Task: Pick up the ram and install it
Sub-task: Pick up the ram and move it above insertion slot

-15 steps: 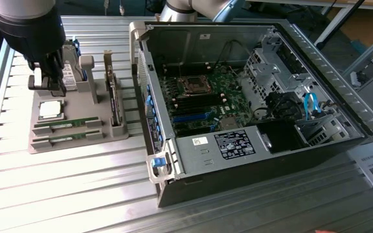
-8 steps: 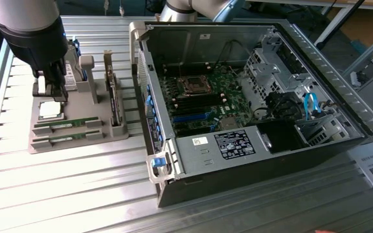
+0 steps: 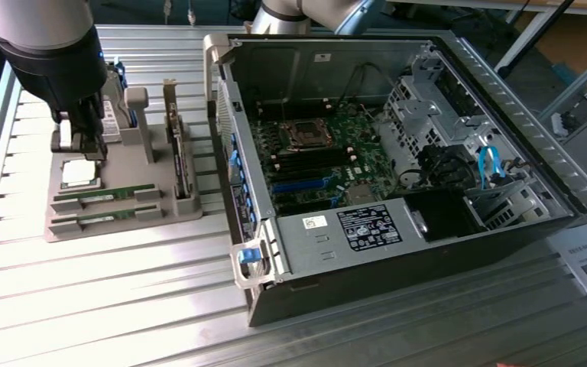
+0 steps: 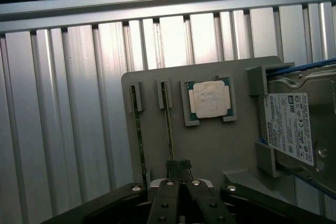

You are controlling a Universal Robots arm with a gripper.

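Note:
Two slim green ram sticks (image 3: pixel 100 196) (image 3: pixel 94 222) lie side by side in slots at the front of a grey holder (image 3: pixel 120 229). The wrist view shows them edge-on as two thin strips (image 4: pixel 138 135) (image 4: pixel 168 124). My gripper (image 3: pixel 77 147) hangs above the holder, over the ram stick nearer the silver processor chip (image 3: pixel 79 173). In the wrist view its fingertips (image 4: pixel 178 165) are pressed together, shut on nothing. They hang well above the ram stick closer to the processor chip (image 4: pixel 210 99).
An open computer case (image 3: pixel 396 229) lies to the exterior view's right, its motherboard (image 3: pixel 319 153) and dark memory slots (image 3: pixel 291 162) exposed. The holder also carries an upright expansion card (image 3: pixel 179 153) and a hard drive (image 4: pixel 294 129). Ribbed aluminium table (image 3: pixel 120 306) surrounds everything.

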